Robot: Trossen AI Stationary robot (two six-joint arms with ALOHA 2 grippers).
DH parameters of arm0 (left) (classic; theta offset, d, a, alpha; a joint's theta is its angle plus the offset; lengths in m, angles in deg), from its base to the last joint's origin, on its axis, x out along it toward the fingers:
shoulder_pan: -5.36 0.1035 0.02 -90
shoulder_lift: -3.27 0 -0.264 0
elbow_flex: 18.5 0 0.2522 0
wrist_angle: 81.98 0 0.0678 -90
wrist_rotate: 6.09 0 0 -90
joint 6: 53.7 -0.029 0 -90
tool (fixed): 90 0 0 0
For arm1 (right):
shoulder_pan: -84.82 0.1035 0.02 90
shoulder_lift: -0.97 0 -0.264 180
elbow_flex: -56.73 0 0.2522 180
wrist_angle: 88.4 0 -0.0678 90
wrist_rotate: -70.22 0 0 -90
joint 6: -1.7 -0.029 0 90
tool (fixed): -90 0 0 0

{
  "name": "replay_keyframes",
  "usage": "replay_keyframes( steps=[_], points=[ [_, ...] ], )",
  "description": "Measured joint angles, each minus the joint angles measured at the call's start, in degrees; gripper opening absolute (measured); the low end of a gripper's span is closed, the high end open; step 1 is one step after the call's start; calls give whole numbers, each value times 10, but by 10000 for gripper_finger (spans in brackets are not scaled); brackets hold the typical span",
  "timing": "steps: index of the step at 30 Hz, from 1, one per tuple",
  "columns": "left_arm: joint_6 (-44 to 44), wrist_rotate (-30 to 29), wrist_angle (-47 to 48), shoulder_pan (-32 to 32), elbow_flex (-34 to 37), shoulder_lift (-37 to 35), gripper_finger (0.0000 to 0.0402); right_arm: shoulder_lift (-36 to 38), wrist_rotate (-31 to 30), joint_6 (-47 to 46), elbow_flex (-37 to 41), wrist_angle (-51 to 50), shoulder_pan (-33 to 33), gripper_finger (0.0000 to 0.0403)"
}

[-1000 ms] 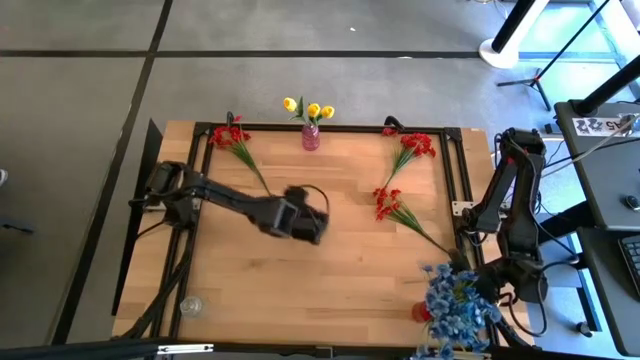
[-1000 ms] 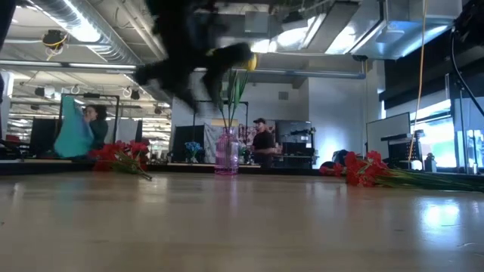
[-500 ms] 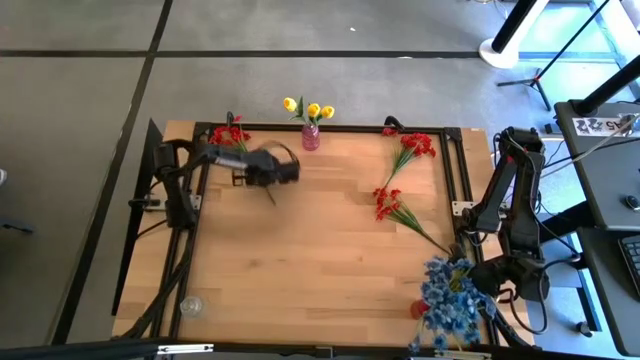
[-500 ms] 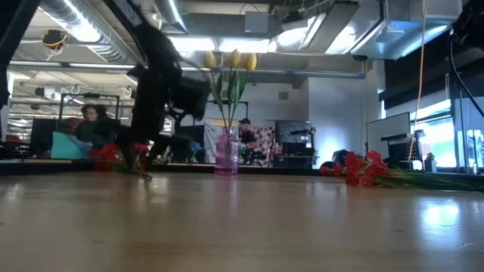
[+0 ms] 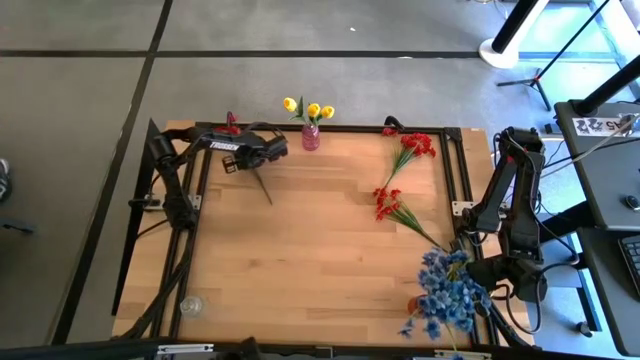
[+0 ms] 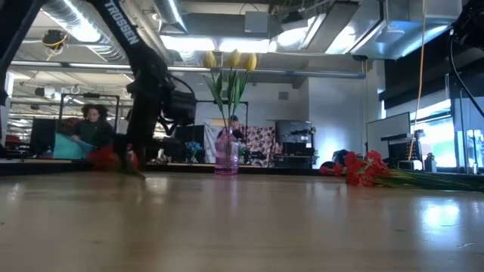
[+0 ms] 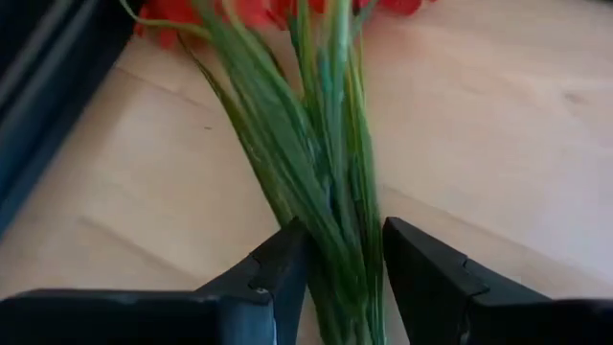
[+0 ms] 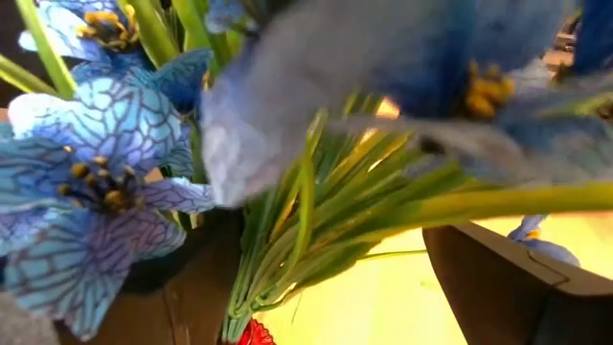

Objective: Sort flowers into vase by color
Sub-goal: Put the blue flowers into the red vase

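Two arms over the wooden table (image 5: 320, 250). Right gripper (image 5: 478, 272), front right corner: jaws wide around blue bunch (image 5: 447, 295) stems. Left gripper (image 7: 345, 268), back left: jaws part open, around red bunch (image 7: 326, 172) stems. Yellow tulips (image 5: 308, 108) in pink vase (image 5: 311, 137).

Bright overhead light, blurred close-ups
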State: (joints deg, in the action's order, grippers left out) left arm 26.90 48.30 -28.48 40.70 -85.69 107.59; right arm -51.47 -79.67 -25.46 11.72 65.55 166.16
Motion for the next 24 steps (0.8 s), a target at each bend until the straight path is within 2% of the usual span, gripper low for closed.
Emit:
replay_keyframes(
  steps=[5,9,12,17,24],
  points=[
    [2,-17,-84,12,36,-4,135,0,-10,-1,0,-12,0,321],
    [0,-31,-105,13,42,-3,132,0,-13,-2,0,-14,0,321],
    [-34,-44,-140,2,44,-2,104,0,-21,0,0,-14,0,321],
    [-90,-46,-190,-41,44,-9,18,7,-18,0,0,-13,0,321],
    [-157,-82,-207,-120,44,-85,12,9,7,-22,0,-14,0,321]
  ],
)
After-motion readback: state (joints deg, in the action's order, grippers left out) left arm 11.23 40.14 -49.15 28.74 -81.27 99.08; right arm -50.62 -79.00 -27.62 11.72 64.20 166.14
